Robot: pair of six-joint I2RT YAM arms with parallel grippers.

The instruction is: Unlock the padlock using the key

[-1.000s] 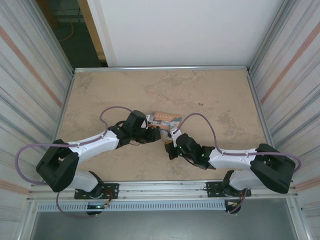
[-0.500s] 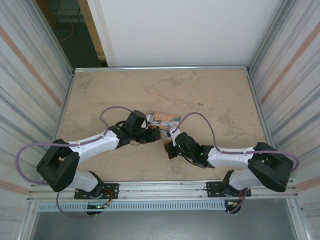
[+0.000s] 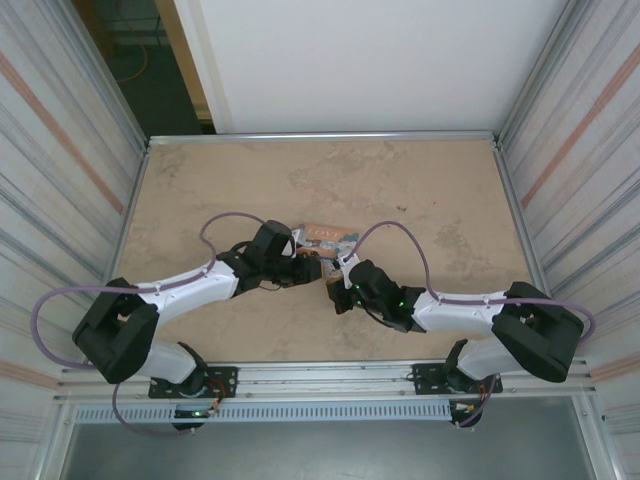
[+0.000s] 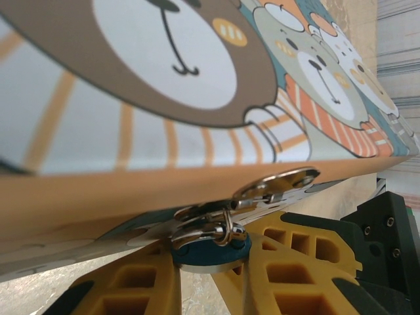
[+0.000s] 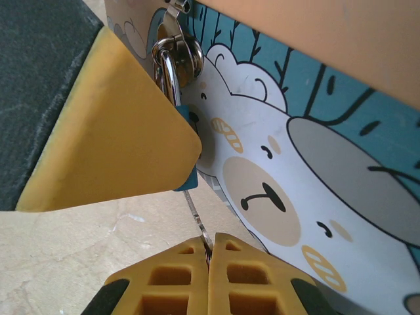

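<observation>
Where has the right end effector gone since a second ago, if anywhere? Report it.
Yes, moved: the right end effector has edged away from the table's near rail, toward the orange box.

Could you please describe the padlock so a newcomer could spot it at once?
Find the cartoon-bear box in the middle of the table. From the silver hasp on its edge hangs the padlock, held by the left gripper. Its small blue body and shiny shackle set it apart from the thin key nearby.
</observation>
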